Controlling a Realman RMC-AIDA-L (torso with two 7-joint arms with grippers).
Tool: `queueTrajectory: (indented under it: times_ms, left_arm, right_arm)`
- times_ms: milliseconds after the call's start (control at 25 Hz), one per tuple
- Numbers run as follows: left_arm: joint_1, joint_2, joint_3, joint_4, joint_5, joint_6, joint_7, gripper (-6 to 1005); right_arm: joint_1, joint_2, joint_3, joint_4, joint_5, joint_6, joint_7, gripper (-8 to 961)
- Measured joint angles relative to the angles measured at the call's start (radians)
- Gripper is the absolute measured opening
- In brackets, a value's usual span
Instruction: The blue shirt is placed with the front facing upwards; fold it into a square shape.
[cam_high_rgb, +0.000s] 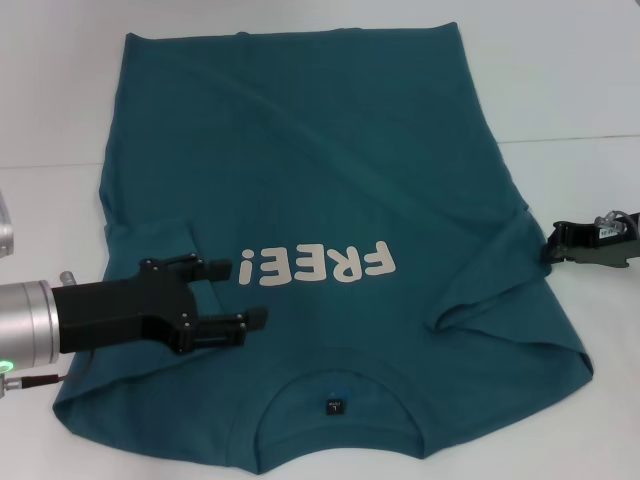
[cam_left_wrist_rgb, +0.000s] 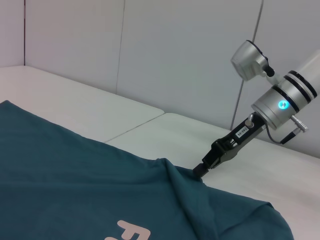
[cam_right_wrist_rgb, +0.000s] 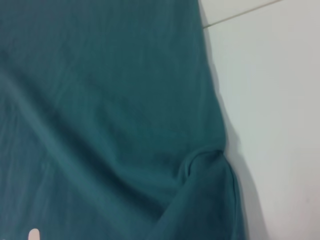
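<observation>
The left gripper (cam_high_rgb: 238, 295) is matte black and boxy, with two slim black fingers (cam_high_rgb: 215, 268) studded with small screws. Behind it sits a brushed silver cylindrical wrist, a green light glowing at its lower edge, and a thin dark red cable beneath. The right gripper (cam_left_wrist_rgb: 199, 171) is black too, with a small white label on its side. Its wrist is silver with black rings, a cyan light, a looped black cable and a grey camera pod.

You face a white counter (cam_high_rgb: 580, 90) with a thin seam across it; pale panelled walls (cam_left_wrist_rgb: 165, 45) stand behind it.
</observation>
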Motion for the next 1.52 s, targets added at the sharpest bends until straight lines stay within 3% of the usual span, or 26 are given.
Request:
queueTrajectory:
  times_ms: [80, 400, 1000, 1280, 1520]
  left_arm:
    - [0.000, 0.000, 0.001, 0.000, -0.001, 0.000, 0.000, 847]
    - [0.000, 0.000, 0.001, 0.000, -0.001, 0.000, -0.001, 846]
    - [0.002, 0.000, -0.001, 0.000, 0.000, 0.000, -0.002, 847]
    - [0.003, -0.001, -0.001, 0.000, -0.003, 0.000, -0.001, 846]
    - [0.002, -0.002, -0.001, 0.000, -0.004, 0.000, 0.000, 847]
  right_arm:
    - [-0.001, 0.000, -0.002, -0.003, 0.000, 0.000, 0.000, 74]
    - [-0.013, 0.005, 0.002, -0.035, 0.005, -0.024, -0.013, 35]
    - [-0.044, 0.017, -0.001, -0.161, 0.134, -0.132, -0.035, 15]
    - [-0.017, 0.039, 0.008, -0.154, 0.168, -0.083, -0.014, 16]
    - [-0.005, 0.046, 0.002, -0.137, 0.198, -0.036, 0.001, 16]
